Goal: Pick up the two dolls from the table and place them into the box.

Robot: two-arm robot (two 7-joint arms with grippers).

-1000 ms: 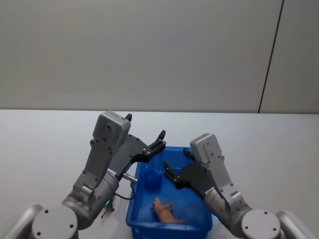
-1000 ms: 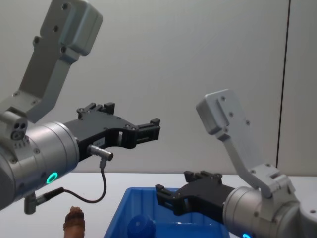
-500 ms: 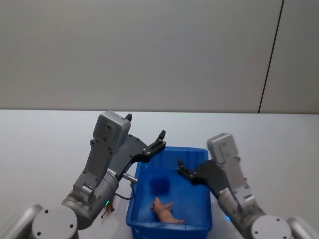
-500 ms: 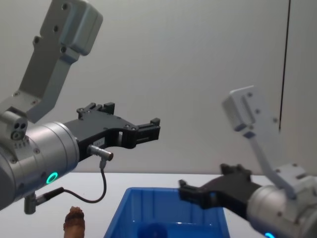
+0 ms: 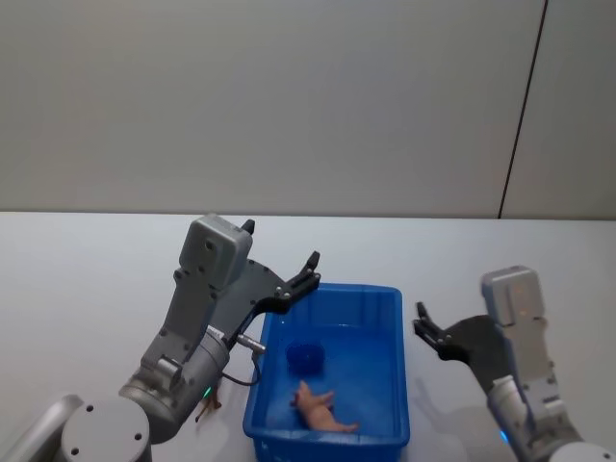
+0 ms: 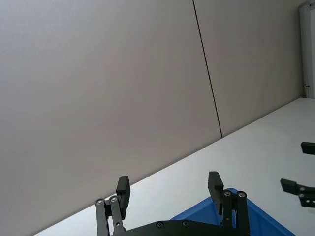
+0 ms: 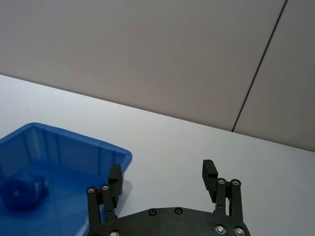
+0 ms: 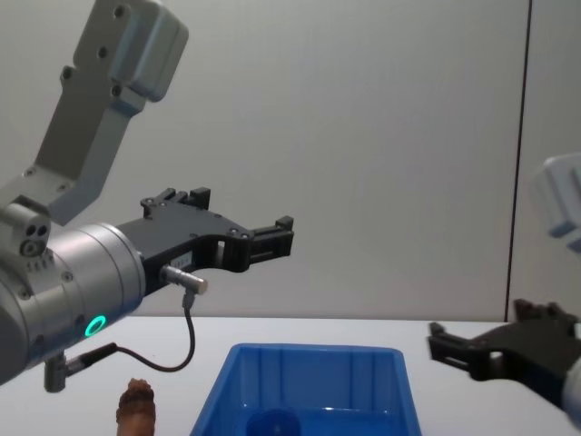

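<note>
Head view: blue doll and tan doll are logged inside the box. The left gripper and right gripper are held apart, empty. A brown figure beside the box is judged outstanding; a left-arm descent is needed.

box bright blue. blue doll, pinkish-tan doll, brown doll rough-textured. left gripper, right gripper black; arms grey. table white.

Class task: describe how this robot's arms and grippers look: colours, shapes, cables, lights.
The left arm and right arm are silver-grey, with rounded joints and boxy housings. The left gripper and right gripper are matte black, each with two flat fingers and silver screws. A thin black cable with a metal plug hangs at the left wrist, beside a green ring light.
</note>
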